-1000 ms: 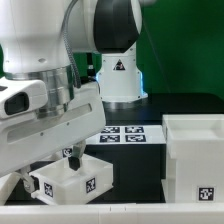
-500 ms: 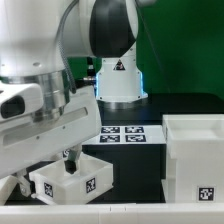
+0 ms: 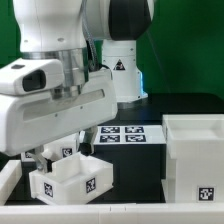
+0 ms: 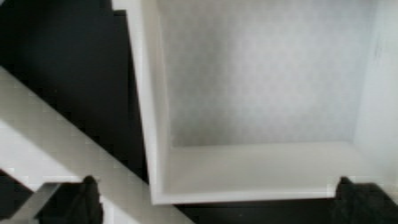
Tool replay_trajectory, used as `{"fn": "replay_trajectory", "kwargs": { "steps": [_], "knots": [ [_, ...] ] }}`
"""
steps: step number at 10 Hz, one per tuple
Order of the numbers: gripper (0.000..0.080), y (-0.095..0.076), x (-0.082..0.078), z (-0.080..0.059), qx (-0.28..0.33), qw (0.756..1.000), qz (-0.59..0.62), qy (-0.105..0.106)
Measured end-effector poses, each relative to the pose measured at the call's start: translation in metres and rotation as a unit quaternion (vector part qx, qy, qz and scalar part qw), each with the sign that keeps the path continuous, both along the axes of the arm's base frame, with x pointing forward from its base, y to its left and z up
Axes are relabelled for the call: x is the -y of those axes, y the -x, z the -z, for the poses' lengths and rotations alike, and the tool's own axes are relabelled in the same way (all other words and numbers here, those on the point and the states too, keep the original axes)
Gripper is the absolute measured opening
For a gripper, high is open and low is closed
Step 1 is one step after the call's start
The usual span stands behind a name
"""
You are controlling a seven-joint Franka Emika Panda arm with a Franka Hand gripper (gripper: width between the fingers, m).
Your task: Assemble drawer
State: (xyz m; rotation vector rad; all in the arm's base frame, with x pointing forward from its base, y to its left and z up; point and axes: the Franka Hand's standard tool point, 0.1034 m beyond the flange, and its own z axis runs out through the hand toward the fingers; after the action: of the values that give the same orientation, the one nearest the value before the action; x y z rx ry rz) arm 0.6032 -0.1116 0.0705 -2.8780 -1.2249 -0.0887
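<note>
Drawer tray [image 3: 62,180], small, white and open-topped, sits on the black table [image 3: 185,105] at seven o'clock in the exterior view, with a square tag [image 3: 90,185] on its near face. Directly above it hangs the claw [image 3: 52,156], its fingers spread wide and not clamped on anything. In the wrist view the claw [image 4: 214,198] is at one end of the tray [image 4: 240,90], the left dark fingertip [image 4: 68,200] outside a side wall, the right one overlapping that end; whether either touches the plastic I cannot tell. At four o'clock, well apart, stands the large drawer box [image 3: 190,160], upright, with a tag [image 3: 203,190] of its own. The marker board [image 3: 125,133] lies flat farther back, near the middle.
</note>
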Motion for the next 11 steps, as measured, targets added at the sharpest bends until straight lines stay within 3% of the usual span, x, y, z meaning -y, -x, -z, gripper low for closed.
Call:
{"fn": "replay_trajectory", "kwargs": {
  "steps": [2,3,8,11],
  "knots": [
    [0.0649,0.009,-0.016,-0.003,-0.002,1.0,-0.003,-0.002],
    [0.0649,0.018,-0.025,0.002,-0.002,1.0,-0.006,-0.003],
    [0.0649,0.023,-0.027,0.006,-0.003,1.0,-0.004,-0.004],
    [0.0649,0.063,-0.033,0.028,0.005,1.0,0.009,-0.009]
  ]
}}
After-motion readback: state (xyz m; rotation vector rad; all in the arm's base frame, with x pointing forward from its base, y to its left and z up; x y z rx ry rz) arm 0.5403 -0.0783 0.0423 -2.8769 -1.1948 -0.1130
